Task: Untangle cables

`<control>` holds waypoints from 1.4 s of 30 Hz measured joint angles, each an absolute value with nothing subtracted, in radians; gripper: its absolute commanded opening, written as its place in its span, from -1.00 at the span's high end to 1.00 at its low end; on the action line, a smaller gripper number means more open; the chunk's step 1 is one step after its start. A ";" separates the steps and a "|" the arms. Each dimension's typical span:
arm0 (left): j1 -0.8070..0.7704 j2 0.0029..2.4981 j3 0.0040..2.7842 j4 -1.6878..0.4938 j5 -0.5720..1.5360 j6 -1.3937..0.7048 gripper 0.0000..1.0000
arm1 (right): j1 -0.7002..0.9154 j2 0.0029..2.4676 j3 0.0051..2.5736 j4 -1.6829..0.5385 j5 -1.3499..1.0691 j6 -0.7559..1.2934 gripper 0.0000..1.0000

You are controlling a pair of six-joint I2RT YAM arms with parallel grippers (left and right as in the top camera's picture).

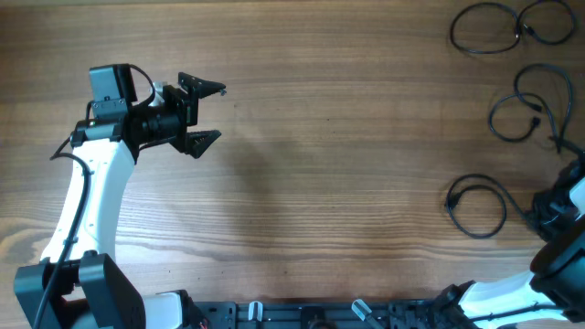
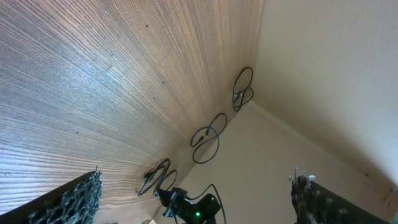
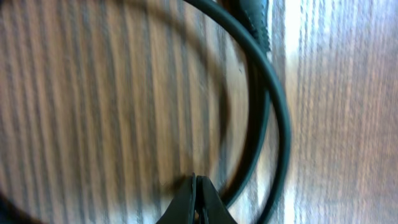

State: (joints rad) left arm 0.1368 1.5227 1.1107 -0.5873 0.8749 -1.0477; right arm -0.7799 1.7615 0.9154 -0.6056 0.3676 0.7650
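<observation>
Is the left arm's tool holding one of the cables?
No, the left tool is open over bare table, and the cables lie far away at the right edge.

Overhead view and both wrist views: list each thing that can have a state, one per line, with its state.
top cable: two loops, lying apart from the others.
middle cable: looped, lying free.
lower cable: one loop, tail running toward the right arm.
left gripper: open, empty.
right gripper: shut, close beside a cable loop; whether it pinches the cable cannot be told.
</observation>
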 measured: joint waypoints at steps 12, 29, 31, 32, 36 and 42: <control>0.137 1.523 1.111 -0.587 0.867 -1.048 -1.00 | -0.788 1.759 0.913 -0.442 0.208 0.670 0.91; 0.137 1.523 1.111 -0.587 0.849 -1.048 -1.00 | -0.789 1.824 0.958 -0.279 0.058 0.655 0.77; 0.137 1.523 1.111 -0.587 0.841 -1.048 -1.00 | -0.789 1.835 0.979 -0.291 0.033 0.645 0.76; 0.137 1.523 1.111 -0.587 0.838 -1.048 -0.99 | -0.789 1.842 0.995 -0.311 0.023 0.636 0.76; 0.137 1.523 1.111 -0.588 0.834 -1.048 -1.00 | -0.788 1.880 1.148 -0.492 -0.007 0.580 0.91; 0.137 1.523 1.111 -0.587 0.834 -1.048 -1.00 | -0.788 1.872 1.446 -0.843 -0.023 0.565 0.87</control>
State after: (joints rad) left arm 0.1368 1.5227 1.1107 -0.5873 0.8341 -1.0477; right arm -0.7879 1.8721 1.4460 -0.8429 -0.0235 0.5652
